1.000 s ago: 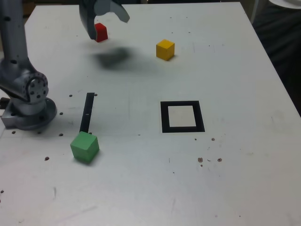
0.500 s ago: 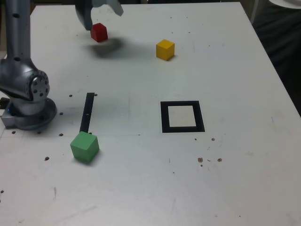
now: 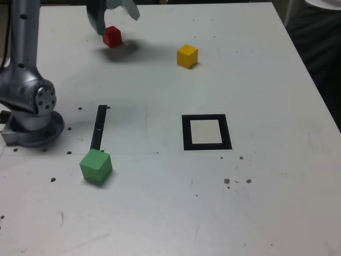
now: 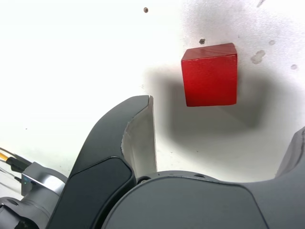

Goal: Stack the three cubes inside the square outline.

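Three cubes: all on the table, unstacked.
My gripper (image 3: 113,12): fingers spread wide, holding nothing.
Red (image 3: 112,37): at my 12 o'clock.
Outline (image 3: 206,132): unfilled.

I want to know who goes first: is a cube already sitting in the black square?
No, the square outline holds only its white centre.

**Z1 arm: body look**

Arm (image 3: 24,50) is silver-grey metal w/ a round base (image 3: 33,128) on the white table (image 3: 266,80), a big round joint w/ dark screw holes around its cap just above the base. Upright link above that joint is plain grey w/ a few small dark holes. Gripper (image 4: 224,143) is dark grey w/ broad curved fingers (image 4: 119,138), inner pads lighter grey. Near the finger's root: a silvery block plus thin yellow & black cables.
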You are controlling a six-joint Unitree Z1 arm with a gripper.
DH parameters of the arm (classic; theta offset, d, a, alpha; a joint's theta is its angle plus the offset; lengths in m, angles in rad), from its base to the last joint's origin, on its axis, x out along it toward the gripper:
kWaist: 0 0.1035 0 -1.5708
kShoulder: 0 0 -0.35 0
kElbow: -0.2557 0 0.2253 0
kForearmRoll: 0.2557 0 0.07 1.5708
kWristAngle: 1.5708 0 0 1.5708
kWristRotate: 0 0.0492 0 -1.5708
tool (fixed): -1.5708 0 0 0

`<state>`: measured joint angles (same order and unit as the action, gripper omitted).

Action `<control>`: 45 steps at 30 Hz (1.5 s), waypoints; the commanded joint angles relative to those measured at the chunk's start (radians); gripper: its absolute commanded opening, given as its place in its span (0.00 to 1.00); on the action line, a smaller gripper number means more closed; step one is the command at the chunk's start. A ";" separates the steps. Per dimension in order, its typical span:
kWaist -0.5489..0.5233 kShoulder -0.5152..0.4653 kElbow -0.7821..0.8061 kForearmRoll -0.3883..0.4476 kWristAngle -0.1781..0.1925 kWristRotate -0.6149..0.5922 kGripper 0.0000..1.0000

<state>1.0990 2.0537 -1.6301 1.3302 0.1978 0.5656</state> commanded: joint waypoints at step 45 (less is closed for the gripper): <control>0.069 0.180 -0.101 -0.001 -0.020 0.045 0.35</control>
<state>1.1710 2.2304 -1.7326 1.3274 0.1792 0.6100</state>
